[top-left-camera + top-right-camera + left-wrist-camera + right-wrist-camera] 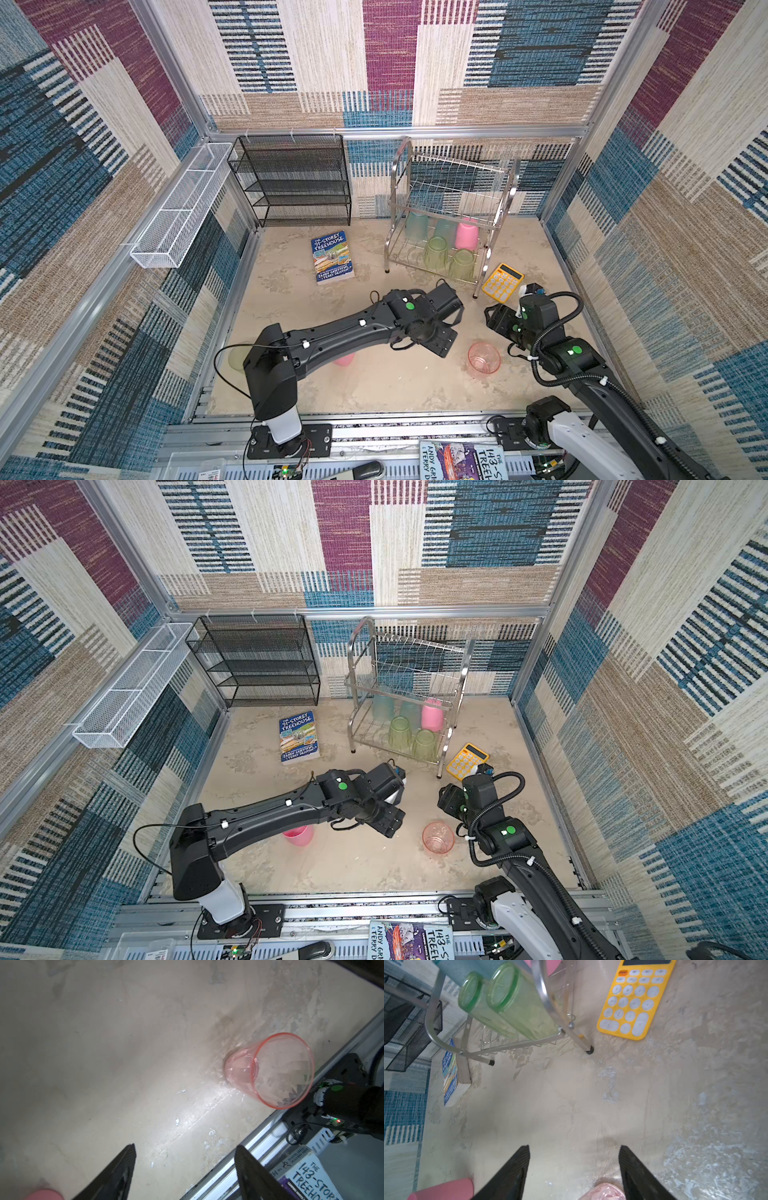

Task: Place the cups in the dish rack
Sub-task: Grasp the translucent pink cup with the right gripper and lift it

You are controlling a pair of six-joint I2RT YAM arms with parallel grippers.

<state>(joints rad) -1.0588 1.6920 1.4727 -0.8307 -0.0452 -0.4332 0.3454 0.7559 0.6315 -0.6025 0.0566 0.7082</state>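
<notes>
1. Far left, a yellow-green cup [239, 356] stands by my left arm's base. An opaque pink cup [298, 835] sits half hidden under that forearm. Neither is loaded yet.
2. My left claw [185, 1147] is spread wide and empty, with the arm stretched low toward the middle, facing the salmon cup [484, 359].
3. That cup stands mouth up between my claws, and I judge it the next pick. I'd straddle its wall, close gently (thin plastic flexes), then invert it.
4. The dish rack [514, 183] behind holds five cups [436, 253] upside down on its lower tier; its front-left prongs look free.
5. My right claw [574, 1147] is parted and holds nothing. The arm is folded and the wrist faces the rack, with the salmon cup just beside one finger.
</notes>
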